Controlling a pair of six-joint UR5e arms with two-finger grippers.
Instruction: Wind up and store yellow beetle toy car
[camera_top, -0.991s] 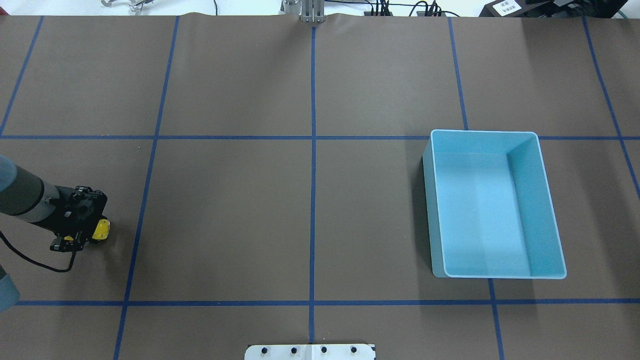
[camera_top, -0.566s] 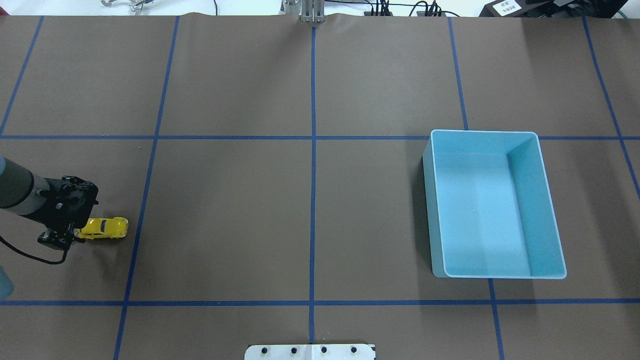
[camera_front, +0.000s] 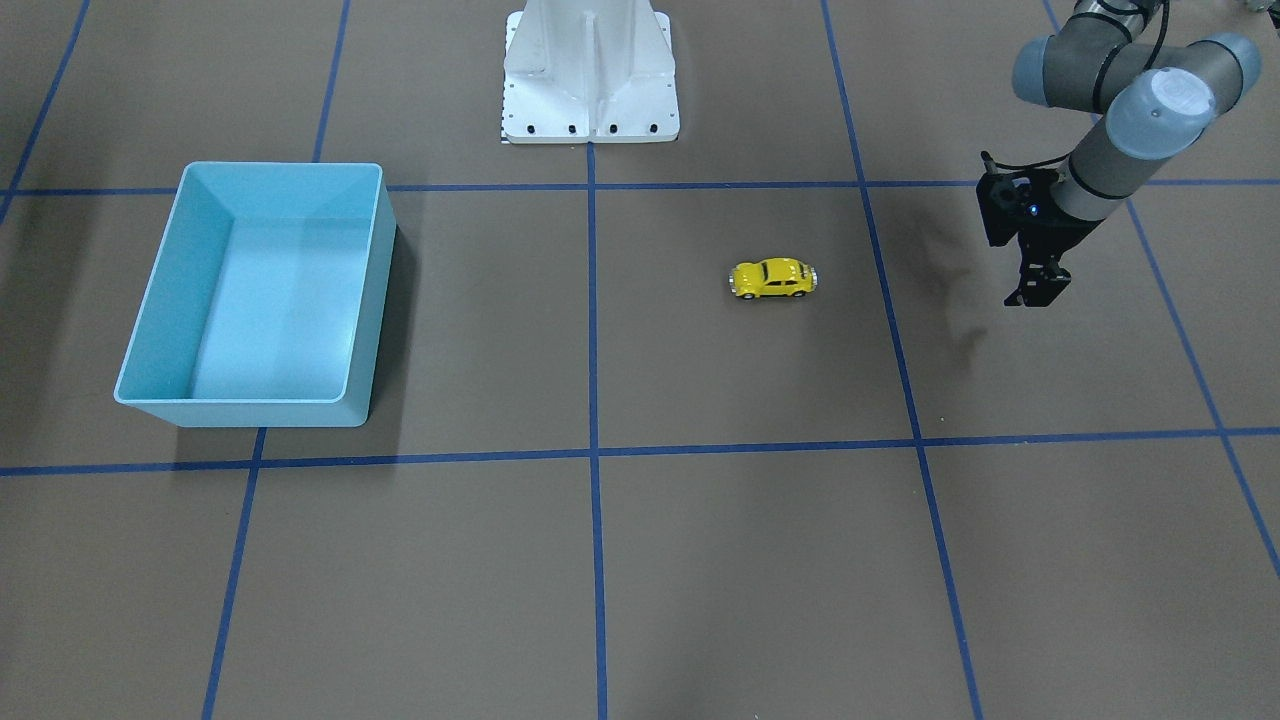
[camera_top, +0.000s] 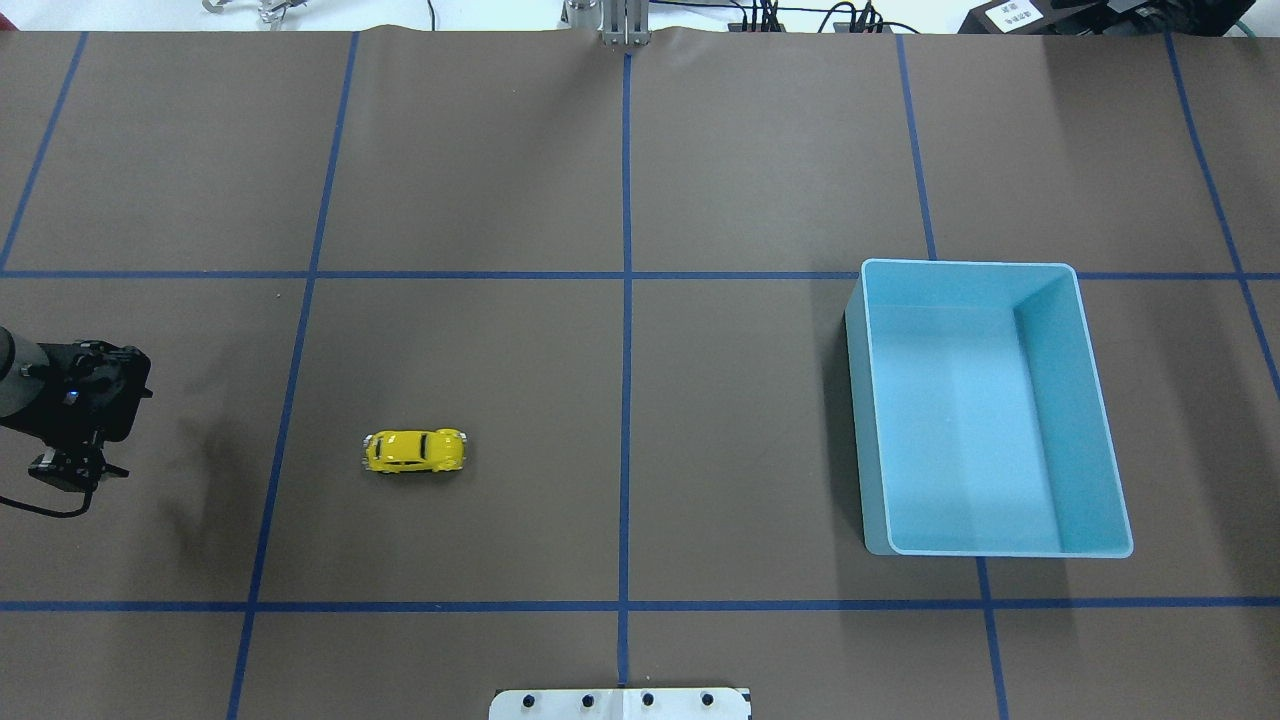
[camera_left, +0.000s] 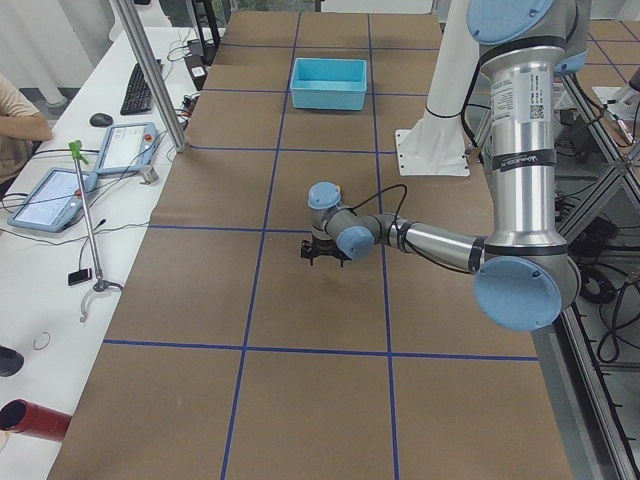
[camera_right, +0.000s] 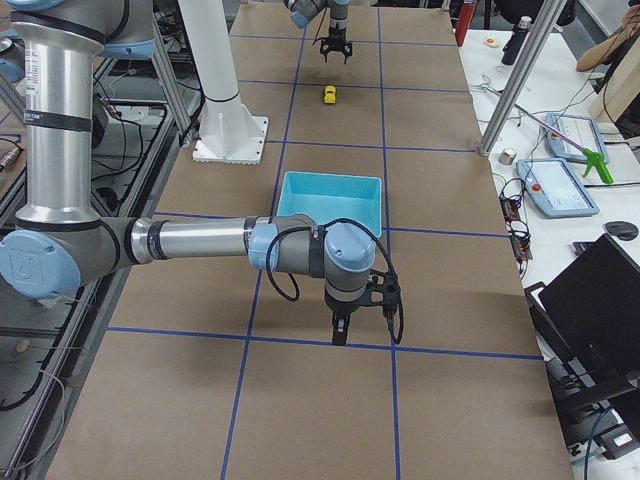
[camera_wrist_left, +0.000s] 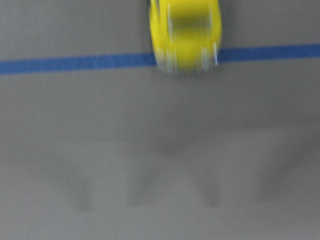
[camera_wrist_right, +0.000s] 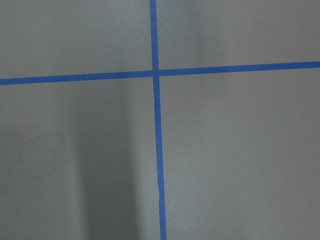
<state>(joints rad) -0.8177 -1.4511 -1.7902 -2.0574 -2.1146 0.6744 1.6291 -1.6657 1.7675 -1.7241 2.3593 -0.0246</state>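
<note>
The yellow beetle toy car (camera_top: 415, 450) stands free on the brown table, left of centre, nose toward the light blue bin (camera_top: 968, 264). It also shows in the front view (camera_front: 772, 279), small in the right side view (camera_right: 329, 94), and blurred at the top of the left wrist view (camera_wrist_left: 185, 35). My left gripper (camera_top: 66, 478) hangs open and empty above the table's far left, well apart from the car (camera_front: 1036, 296). My right gripper (camera_right: 343, 338) shows only in the right side view, in front of the bin; I cannot tell its state. The bin is empty.
Blue tape lines (camera_top: 626, 300) divide the table into squares. The white robot base (camera_front: 590, 70) stands at the middle of the robot's edge. Operators' desks with tablets (camera_left: 60, 195) run along the far side, and a metal post (camera_right: 525, 70) stands there.
My left gripper has let go of the car and drawn back to the left. The car has rolled right across a tape line, toward the bin.
</note>
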